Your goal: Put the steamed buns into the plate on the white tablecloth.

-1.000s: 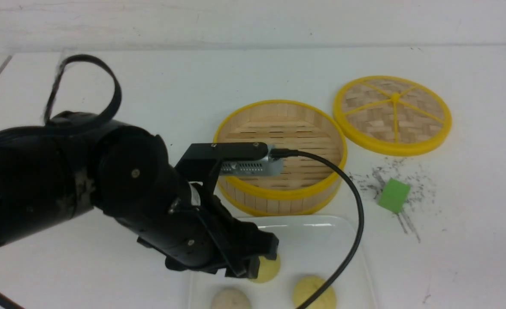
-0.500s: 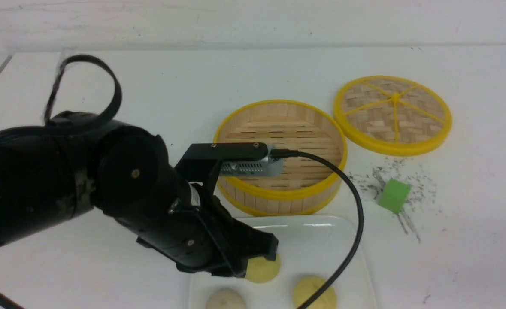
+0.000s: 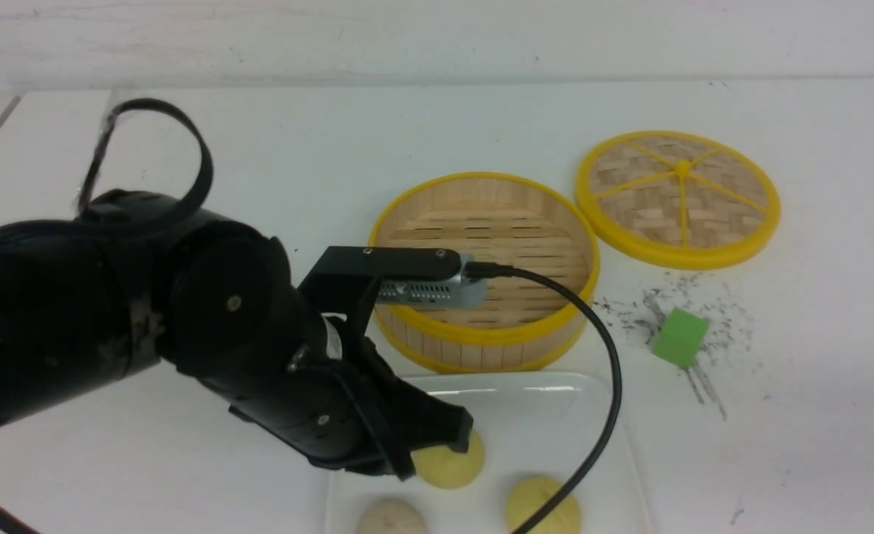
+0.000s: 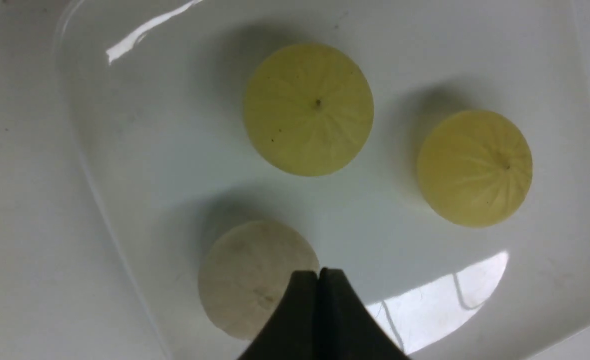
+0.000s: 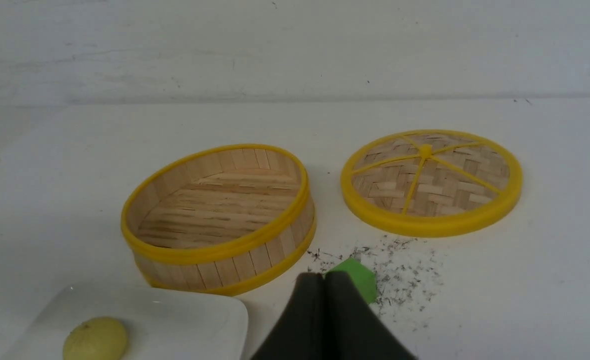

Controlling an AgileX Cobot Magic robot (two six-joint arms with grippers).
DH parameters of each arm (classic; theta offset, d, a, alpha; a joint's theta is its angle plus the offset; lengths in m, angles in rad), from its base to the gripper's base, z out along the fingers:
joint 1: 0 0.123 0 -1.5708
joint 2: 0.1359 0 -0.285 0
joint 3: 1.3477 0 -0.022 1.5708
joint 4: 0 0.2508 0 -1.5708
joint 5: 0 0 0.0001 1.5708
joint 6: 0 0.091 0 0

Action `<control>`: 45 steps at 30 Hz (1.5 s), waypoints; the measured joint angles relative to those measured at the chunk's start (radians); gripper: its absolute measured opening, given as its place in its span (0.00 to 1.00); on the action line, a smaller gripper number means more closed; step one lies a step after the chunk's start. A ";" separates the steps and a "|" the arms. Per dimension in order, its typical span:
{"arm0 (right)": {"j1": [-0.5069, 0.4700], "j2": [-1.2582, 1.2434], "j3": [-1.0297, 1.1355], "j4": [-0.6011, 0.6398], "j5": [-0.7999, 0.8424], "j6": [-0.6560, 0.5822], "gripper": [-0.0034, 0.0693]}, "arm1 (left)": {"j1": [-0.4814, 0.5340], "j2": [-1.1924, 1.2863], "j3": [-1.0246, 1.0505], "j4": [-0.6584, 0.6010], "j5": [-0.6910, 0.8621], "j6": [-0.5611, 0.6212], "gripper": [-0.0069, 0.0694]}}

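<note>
Hovering above the plate (image 4: 99, 165), my left gripper (image 4: 318, 272) was clenched empty, my right gripper (image 5: 324, 277) likewise; all three steamed buns (image 4: 309, 109) lay in it on the white tablecloth (image 3: 407, 126), the steamer (image 3: 481, 348) bare; nothing apparently left.

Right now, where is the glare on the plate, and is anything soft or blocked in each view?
Left wrist view: sharp, two white glare patches on the plate, one beside the shut left fingers; soft shadows beside the steamed buns. Front view: slightly soft, left arm hides a plate corner. Right wrist view: right fingers partly cover the green block.
</note>
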 joint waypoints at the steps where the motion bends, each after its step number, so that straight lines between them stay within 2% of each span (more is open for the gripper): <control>1: 0.000 0.000 0.000 0.000 0.000 0.000 0.03 | 0.000 0.000 0.000 0.001 0.000 0.000 0.09; 13: 0.000 0.000 0.001 0.000 -0.001 0.000 0.04 | 0.000 0.000 0.000 0.006 0.000 0.000 0.09; 22: -0.022 -0.016 0.084 0.038 -0.040 0.000 0.05 | 0.000 0.000 0.000 0.068 -0.009 0.000 0.09; 25: -0.083 -0.037 0.144 0.045 -0.077 0.000 0.05 | 0.000 0.000 0.000 0.087 -0.029 0.000 0.09; 33: -0.356 -0.098 0.342 0.103 -0.115 0.000 0.06 | -0.001 0.000 0.000 0.199 -0.150 0.000 0.09; 39: -0.424 -0.098 0.417 0.123 -0.122 0.001 0.06 | -0.001 -0.038 0.000 0.234 -0.131 0.000 0.09; 45: -0.461 -0.098 0.420 0.125 -0.131 0.001 0.07 | -0.001 -0.206 0.000 0.290 -0.087 0.000 0.09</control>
